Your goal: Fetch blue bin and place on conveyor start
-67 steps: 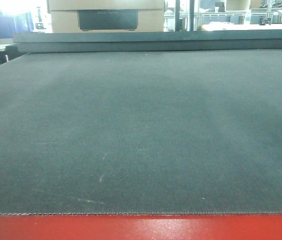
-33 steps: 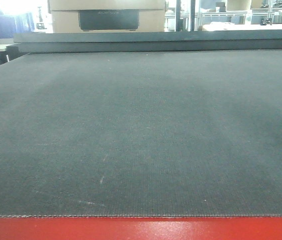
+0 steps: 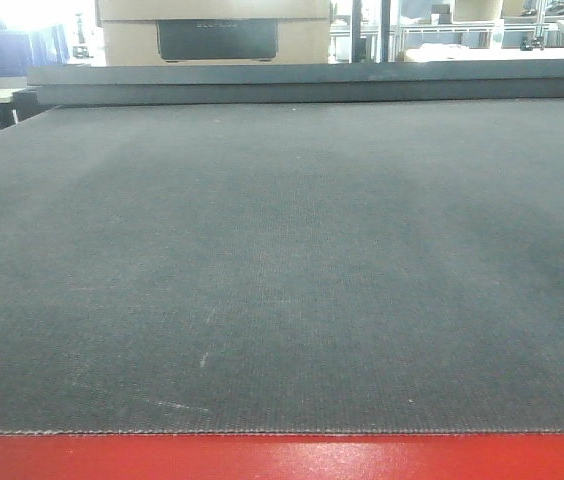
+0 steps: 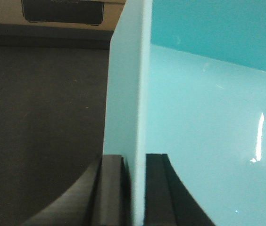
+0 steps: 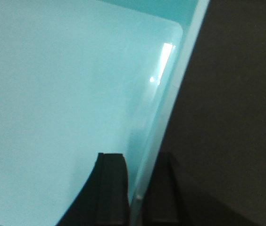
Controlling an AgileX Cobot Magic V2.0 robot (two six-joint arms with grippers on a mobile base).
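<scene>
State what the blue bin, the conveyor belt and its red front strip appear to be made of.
The blue bin: likely smooth plastic, semi-glossy; its pale aqua walls carry sharp reflections. The conveyor belt: seemingly woven or rubberised textile, matte dark grey, with a fine weave visible. The red front strip: glossy, perhaps painted metal or plastic; it shows a soft sheen.
</scene>
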